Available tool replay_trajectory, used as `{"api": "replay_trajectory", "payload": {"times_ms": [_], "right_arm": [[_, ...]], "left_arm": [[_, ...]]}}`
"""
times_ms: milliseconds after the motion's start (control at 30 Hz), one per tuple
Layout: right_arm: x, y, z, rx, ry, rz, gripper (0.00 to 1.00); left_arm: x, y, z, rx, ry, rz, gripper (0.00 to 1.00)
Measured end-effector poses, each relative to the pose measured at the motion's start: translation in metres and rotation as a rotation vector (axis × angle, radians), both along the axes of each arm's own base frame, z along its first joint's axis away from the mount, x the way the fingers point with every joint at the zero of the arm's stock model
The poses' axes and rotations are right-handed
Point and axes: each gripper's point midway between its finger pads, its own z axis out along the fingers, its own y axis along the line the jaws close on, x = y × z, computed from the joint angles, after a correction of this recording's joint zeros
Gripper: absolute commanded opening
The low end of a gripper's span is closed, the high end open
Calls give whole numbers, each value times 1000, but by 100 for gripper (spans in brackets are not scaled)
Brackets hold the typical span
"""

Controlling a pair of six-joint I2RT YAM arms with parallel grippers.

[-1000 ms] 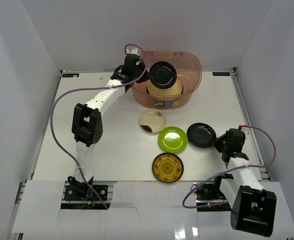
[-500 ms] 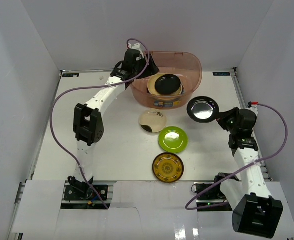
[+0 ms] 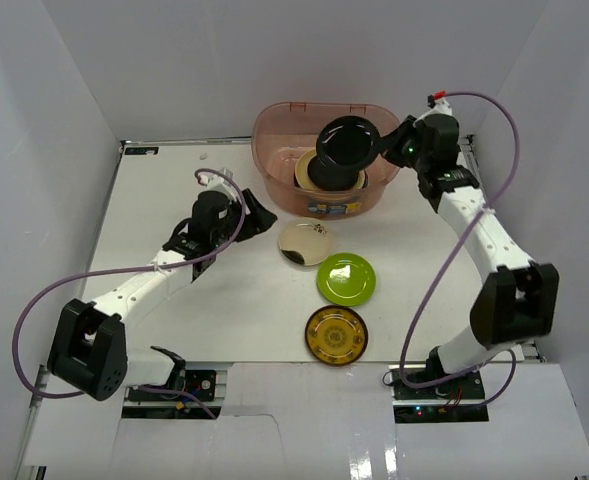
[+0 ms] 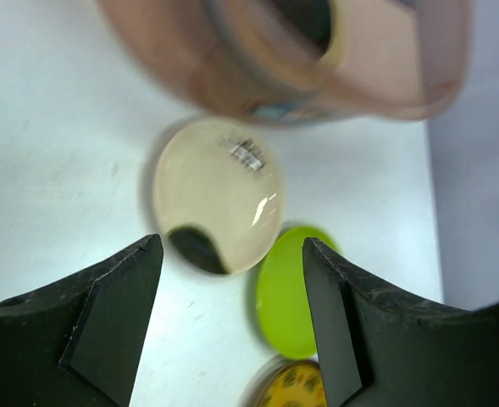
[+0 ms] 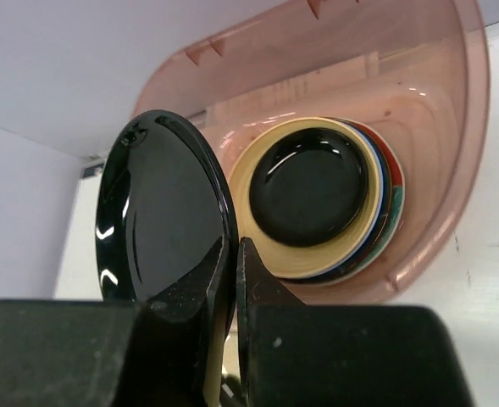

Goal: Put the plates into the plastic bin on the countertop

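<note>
Your right gripper point(image 3: 392, 150) reaches over the bin point(image 3: 274, 150), clamped on a tilted black plate point(image 3: 346, 145); your left gripper point(image 4: 232, 248) hovers low, wide open, empty.

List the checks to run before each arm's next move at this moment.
1. Grip: right gripper shut on the held black plate: ok.
2. Position: held black plate over the plastic bin: ok.
3. Landing spot: second black plate lies flat in the plastic bin: ok.
4. Free arm: left gripper open and empty: ok.
5. Aim: pale plate lies ahead of the left gripper: ok.
6. Height of the left gripper above the pale plate: cannot tell.
</note>
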Motion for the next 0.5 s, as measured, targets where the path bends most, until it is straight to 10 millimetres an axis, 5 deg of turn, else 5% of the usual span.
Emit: {"api": "replay_trajectory", "payload": {"times_ms": [133, 333, 500], "right_arm": [[56, 22, -37, -82, 87, 27, 8], [91, 36, -99, -172, 219, 52, 11], [101, 42, -113, -210, 252, 71, 53]], "left_arm": [[-19, 8, -64, 47, 141, 5, 78], [-17, 2, -107, 53, 229, -5, 77], [-10, -11, -149, 54, 319, -38, 73]]}}
